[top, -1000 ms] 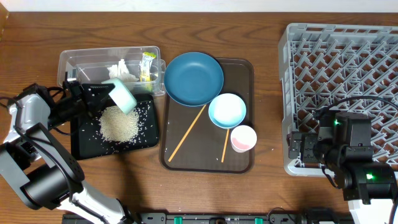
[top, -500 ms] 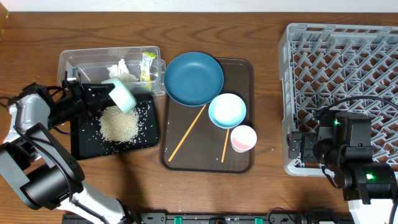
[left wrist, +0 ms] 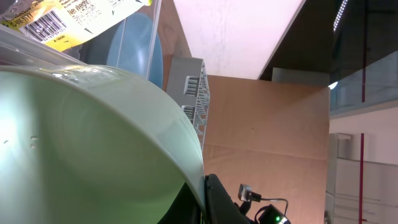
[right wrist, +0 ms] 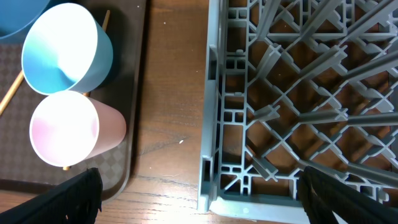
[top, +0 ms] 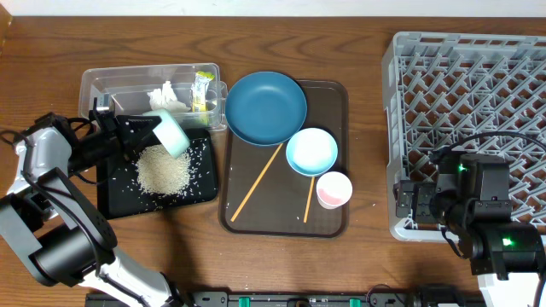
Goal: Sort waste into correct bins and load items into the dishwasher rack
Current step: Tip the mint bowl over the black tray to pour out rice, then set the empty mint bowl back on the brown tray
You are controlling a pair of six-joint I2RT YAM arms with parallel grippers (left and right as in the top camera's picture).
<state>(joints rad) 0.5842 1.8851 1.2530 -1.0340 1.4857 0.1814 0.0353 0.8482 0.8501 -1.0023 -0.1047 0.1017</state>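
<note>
**Mint-green bowl tipped over the black tray; right gripper idle by the rack**

Overhead: the left gripper (top: 143,129) is clamped on the mint-green bowl (top: 171,132), which is held on its side above the shallow black tray (top: 111,201). A heap of white rice grains (top: 164,169) lies in that tray, with loose grains scattered around it. Just behind the tray, the clear tub (top: 111,81) holds a crumpled white tissue (top: 168,96) and a yellow-green wrapper (top: 202,89). The dark blue plate (top: 265,107) overlaps the far left corner of the brown serving tray (top: 328,220). On that tray sit the light blue bowl (top: 311,151), the pinkish cup (top: 333,189) just in front of it, and two wooden chopsticks (top: 256,182) lying apart. The grey dishwasher rack (top: 469,111) stands at the right, and the right gripper (top: 409,202) is beside its near left corner.

Left wrist: the mint-green bowl (left wrist: 93,143) fills the lower left of the frame, its rim pinched by a dark fingertip (left wrist: 214,199). Beyond it show the wrapper (left wrist: 68,25), the plate (left wrist: 137,43) and the rack (left wrist: 194,93).

Right wrist: the right gripper (right wrist: 199,199) is spread wide and holds nothing, one fingertip (right wrist: 78,196) at each lower corner. Below it are the light blue bowl (right wrist: 65,46) touching the cup (right wrist: 71,137), both on the brown tray (right wrist: 134,93), and the rack's corner (right wrist: 298,93).
</note>
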